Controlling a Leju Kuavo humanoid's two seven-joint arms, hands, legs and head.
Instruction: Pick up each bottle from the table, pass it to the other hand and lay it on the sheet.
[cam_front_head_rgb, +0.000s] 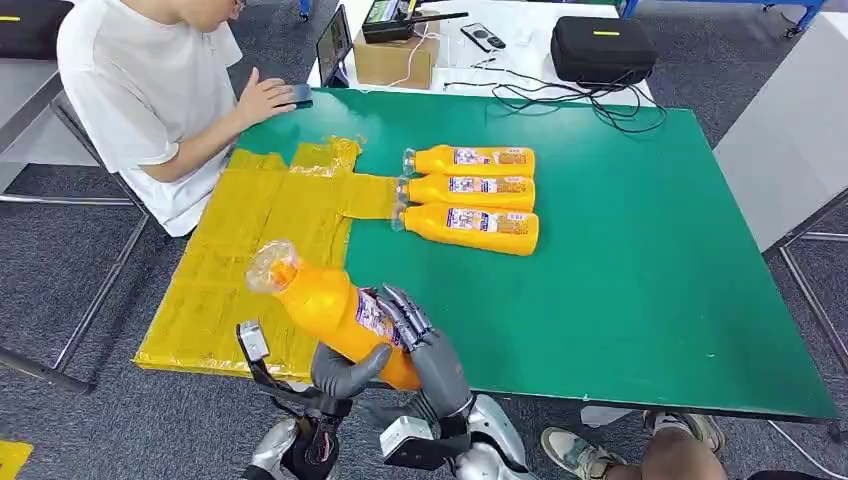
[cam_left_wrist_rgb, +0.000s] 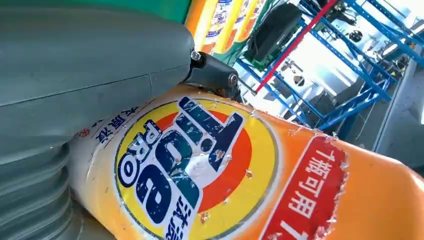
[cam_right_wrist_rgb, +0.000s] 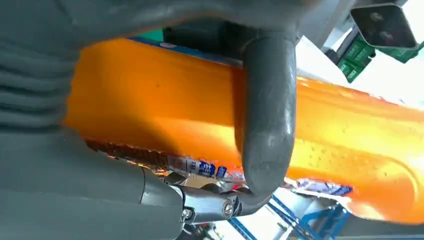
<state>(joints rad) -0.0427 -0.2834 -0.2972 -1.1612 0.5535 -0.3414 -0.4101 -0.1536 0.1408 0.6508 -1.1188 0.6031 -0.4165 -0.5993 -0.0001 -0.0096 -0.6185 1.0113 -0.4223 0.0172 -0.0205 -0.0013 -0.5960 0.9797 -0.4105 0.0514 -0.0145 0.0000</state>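
We see both hands grasping one orange detergent bottle (cam_front_head_rgb: 335, 308): right hand (cam_front_head_rgb: 425, 345) fingers (cam_front_head_rgb: 404, 312) wrap its label, left hand (cam_front_head_rgb: 340, 372) thumb on its body, above the yellow sheet (cam_front_head_rgb: 250, 230) edge.

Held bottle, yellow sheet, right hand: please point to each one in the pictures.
held bottle (cam_front_head_rgb: 325, 305), head view, on its orange body.
yellow sheet (cam_front_head_rgb: 255, 225), head view, on a bare part.
right hand (cam_front_head_rgb: 420, 340), head view, on the back of the hand.

Glossy plastic bottle (cam_front_head_rgb: 335, 310), crinkly shiny sheet (cam_front_head_rgb: 250, 250), matt table (cam_front_head_rgb: 640, 250)
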